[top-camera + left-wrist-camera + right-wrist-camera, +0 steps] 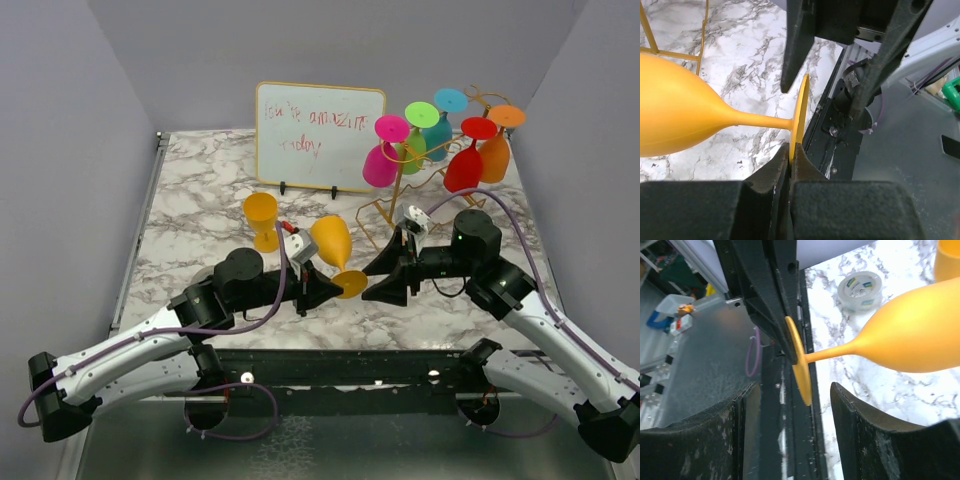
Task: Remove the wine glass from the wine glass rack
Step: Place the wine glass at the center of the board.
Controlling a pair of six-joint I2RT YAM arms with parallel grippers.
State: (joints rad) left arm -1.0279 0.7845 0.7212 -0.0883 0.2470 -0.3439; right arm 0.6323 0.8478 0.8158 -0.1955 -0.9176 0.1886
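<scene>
1. Matte orange stemmed wine glass (333, 240): clear of the thin gold wire rack (398, 195), lying sideways in front of it, to its left, above the marbled surface (200, 200).
2. Left tool (791, 157): pressed together, pinching the glass's foot rim.
3. Right tool (791, 386): spread, flanking that foot without contact.
4. Risk: under the bowl's weight the glass may swivel out of this edge pinch and drop.
</scene>
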